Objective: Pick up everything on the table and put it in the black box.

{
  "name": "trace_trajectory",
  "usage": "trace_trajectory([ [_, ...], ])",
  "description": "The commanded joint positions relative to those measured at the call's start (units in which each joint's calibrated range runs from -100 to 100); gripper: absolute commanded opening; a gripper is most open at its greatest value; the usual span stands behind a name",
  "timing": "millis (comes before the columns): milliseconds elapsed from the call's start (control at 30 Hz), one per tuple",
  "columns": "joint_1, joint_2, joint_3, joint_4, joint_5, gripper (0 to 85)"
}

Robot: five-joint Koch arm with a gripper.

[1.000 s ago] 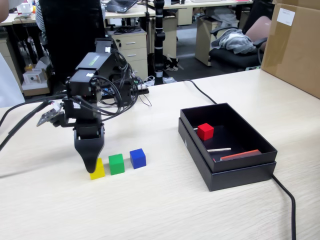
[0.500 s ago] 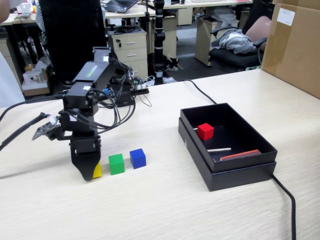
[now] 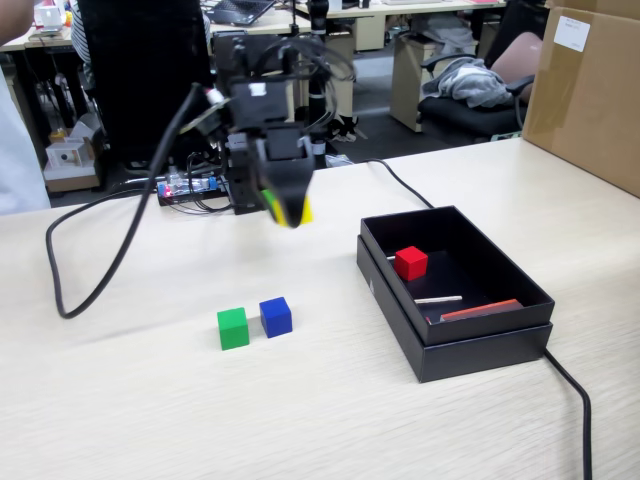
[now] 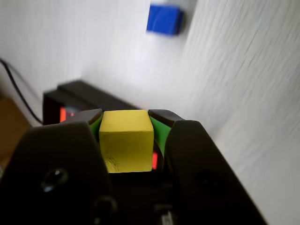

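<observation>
End effector (image 4: 126, 123) clamped on yellow cube (image 4: 127, 139), held between green-lined black plastic jaws; in the fixed view it hangs in the air (image 3: 288, 212) above the counter (image 3: 150, 410), left of the black box (image 3: 480, 345) and well above its rim. Step in hand: carrying yellow cube to the box. Next move, by my read: swing right until over the box opening, lower a bit, let go; needs to clear the near wall. Red cube (image 3: 410, 263) already inside box, with a thin pale stick and a reddish flat strip alongside. Green cube (image 3: 233, 327) and blue cube (image 3: 275, 316) sit just beside each other on counter, not yet picked. Cubes solid-coloured, matte, sharp-edged. Box shallow, rectangular, matte black card. Counter pale wood-grain laminate, smooth. Thick black cable (image 3: 90, 265) loops across counter at left.
</observation>
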Motion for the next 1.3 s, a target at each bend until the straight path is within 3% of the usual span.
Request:
trace_trajectory([
  [0, 5.03, -2.58, 2.29, 0.94, 3.13, 9.3],
  [233, 10.94, 15.78, 9.82, 0.76, 7.91, 9.6],
  [633, 13.58, 33.91, 17.71, -0.45, 11.04, 10.1],
  [667, 13.58, 34.94, 17.34, -0.62, 11.09, 11.8],
  [733, 13.58, 36.44, 17.16, -2.0, 11.04, 26.7],
  [967, 12.7, 33.45, 16.44, -4.68, 11.04, 41.0],
  [1167, 9.33, 15.44, 13.17, -5.11, 9.28, 41.6],
  [1267, 5.67, 5.45, 11.72, -5.11, 6.45, 41.6],
])
